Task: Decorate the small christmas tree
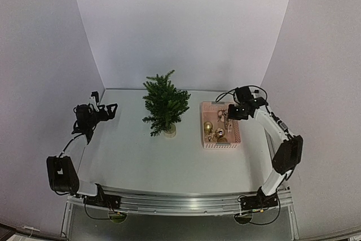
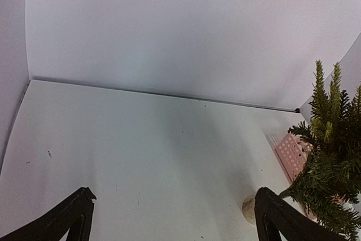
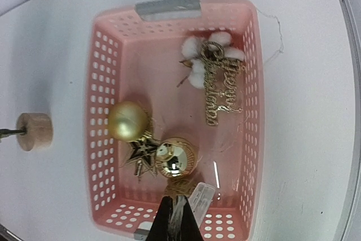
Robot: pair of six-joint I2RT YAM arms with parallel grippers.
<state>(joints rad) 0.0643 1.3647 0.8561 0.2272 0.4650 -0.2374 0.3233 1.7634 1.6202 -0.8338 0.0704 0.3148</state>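
The small christmas tree (image 1: 164,105) stands mid-table on a pale round base (image 3: 35,131); its branches (image 2: 333,167) fill the right edge of the left wrist view. To its right, the pink basket (image 1: 221,145) holds a matte gold ball (image 3: 127,120), a black-and-gold star (image 3: 141,153), a shiny gold ball (image 3: 176,157), a white cotton sprig (image 3: 200,55) and a gold script ornament (image 3: 221,91). My right gripper (image 3: 179,197) reaches into the basket's near end, shut near the gold thread tuft beside the shiny ball. My left gripper (image 1: 104,103) hovers wide open left of the tree, holding nothing.
White walls close in the table at the back and both sides. A clear plastic piece (image 3: 202,196) lies by my right fingers. The basket has a grey handle (image 3: 168,7) at its far end. A thin thread (image 3: 275,32) trails outside the basket wall.
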